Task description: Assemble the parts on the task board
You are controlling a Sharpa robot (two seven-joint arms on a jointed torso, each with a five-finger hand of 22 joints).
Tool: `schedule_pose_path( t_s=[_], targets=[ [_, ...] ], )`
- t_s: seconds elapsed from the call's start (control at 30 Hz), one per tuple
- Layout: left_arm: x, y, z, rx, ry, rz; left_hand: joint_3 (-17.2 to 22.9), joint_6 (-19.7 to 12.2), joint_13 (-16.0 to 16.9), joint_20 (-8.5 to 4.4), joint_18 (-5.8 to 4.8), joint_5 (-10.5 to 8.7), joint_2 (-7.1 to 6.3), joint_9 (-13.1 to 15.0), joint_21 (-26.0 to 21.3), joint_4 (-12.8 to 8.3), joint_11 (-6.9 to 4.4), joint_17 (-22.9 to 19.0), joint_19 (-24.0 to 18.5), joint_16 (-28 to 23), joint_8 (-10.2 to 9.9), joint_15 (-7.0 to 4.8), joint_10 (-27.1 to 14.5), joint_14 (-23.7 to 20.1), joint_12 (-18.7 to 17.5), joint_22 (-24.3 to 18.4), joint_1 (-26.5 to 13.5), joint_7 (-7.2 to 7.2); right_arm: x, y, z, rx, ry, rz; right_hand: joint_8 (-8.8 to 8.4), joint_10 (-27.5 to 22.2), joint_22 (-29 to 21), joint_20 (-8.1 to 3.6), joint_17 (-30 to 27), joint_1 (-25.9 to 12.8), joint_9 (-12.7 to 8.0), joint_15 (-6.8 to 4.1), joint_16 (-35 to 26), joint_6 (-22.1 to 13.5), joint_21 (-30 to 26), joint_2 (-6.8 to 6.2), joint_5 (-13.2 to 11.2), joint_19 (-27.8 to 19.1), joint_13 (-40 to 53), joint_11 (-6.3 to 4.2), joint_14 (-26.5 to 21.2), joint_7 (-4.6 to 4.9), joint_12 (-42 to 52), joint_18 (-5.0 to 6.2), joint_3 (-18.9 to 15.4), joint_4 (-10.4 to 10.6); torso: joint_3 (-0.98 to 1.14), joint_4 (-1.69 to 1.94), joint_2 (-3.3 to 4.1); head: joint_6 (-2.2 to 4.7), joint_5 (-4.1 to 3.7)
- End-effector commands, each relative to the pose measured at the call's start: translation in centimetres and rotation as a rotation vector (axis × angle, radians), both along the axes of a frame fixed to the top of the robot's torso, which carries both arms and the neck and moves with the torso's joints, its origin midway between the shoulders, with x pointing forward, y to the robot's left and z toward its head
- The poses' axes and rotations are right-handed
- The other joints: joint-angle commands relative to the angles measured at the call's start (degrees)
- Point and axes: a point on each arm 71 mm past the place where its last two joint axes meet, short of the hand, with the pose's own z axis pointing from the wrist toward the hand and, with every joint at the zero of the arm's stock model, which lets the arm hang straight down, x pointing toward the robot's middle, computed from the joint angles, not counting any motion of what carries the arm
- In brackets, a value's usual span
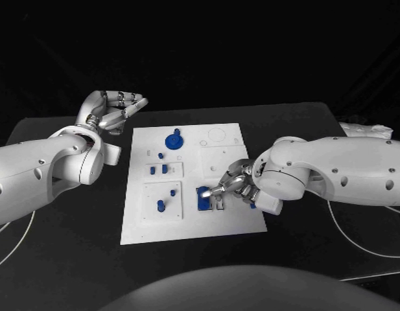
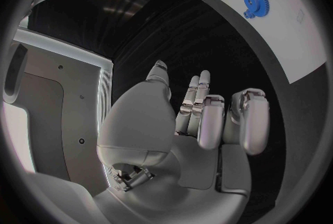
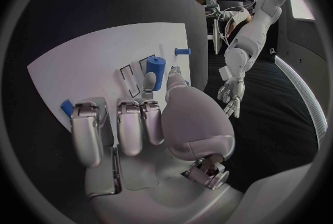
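Near the task board (image 1: pixel 192 223)'s right edge, the right hand (image 1: pixel 235 188) pinches a small, stiff, blue part (image 1: pixel 203 197); the left hand (image 1: pixel 114 110) hovers, fingers loosely curled, holding nothing.

You will find no legible text, label, brand, number or sign in any view. The task board (image 1: pixel 220 220) carries only thin outlined shapes printed around its part positions, and nothing on it can be read as lettering. The blue parts standing on the task board are unmarked. The arms and hands show plain casings with dark fastener dots and no readable marking, and the black worktop (image 1: pixel 69 259) beside the task board bears none.
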Motion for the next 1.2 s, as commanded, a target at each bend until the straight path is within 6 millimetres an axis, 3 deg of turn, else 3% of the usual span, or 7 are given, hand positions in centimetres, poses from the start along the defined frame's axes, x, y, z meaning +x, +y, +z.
schedule_pose_path(
  t_s=[0.03,0.47,1.2],
  targets=[
    [-0.06,-0.18,0.04,-0.006,0.002,-0.016,-0.3,0.2,0.0,0.03,0.34,0.2,0.59,0.0,0.0,0.0,0.01,4.5,0.6,-0.3,-0.2,-0.09,-0.2,1.4,-0.1,12.9,0.0,0.04,-0.35,0.21,-0.34,-0.024,0.035,0.069,0.2,6.0,15.1,-0.56,15.1,-0.2,0.2,-0.54,0.2,-0.4,0.3,0.58,0.0,6.0,15.0,-0.55,6.0,-0.09,0.2,-0.38,-0.4,-0.1,0.03,0.01,0.03,0.0,0.08],
    [-0.06,-0.17,0.04,-0.006,0.002,-0.017,-0.3,0.2,0.0,0.03,0.34,0.32,0.64,0.0,0.0,0.0,0.0,4.5,0.6,-0.3,-0.2,-0.09,-0.1,1.4,-0.1,12.9,0.1,0.03,0.05,0.78,-0.96,-0.037,0.042,0.084,0.66,6.0,15.1,-0.68,15.1,0.0,1.2,-0.67,0.2,-0.5,0.3,1.35,0.0,6.0,15.0,-0.7,6.0,-0.26,0.2,-0.38,-0.4,0.0,-0.02,0.05,0.0,0.0,-0.1],
    [-0.04,-0.17,0.04,-0.005,0.002,-0.016,-0.3,0.2,0.0,0.03,0.34,0.32,0.64,0.0,0.0,0.0,0.0,4.5,0.6,-0.3,-0.2,-0.09,-0.1,1.4,-0.1,12.9,0.1,0.03,0.49,0.7,-1.18,-0.077,0.007,0.096,0.99,6.0,15.1,-0.96,15.1,2.2,3.1,-0.95,0.2,-0.6,0.3,2.49,0.1,6.0,15.0,-0.99,6.0,-0.57,0.2,-0.38,0.2,-1.6,0.0,0.01,0.02,0.0,-0.21]
  ],
)
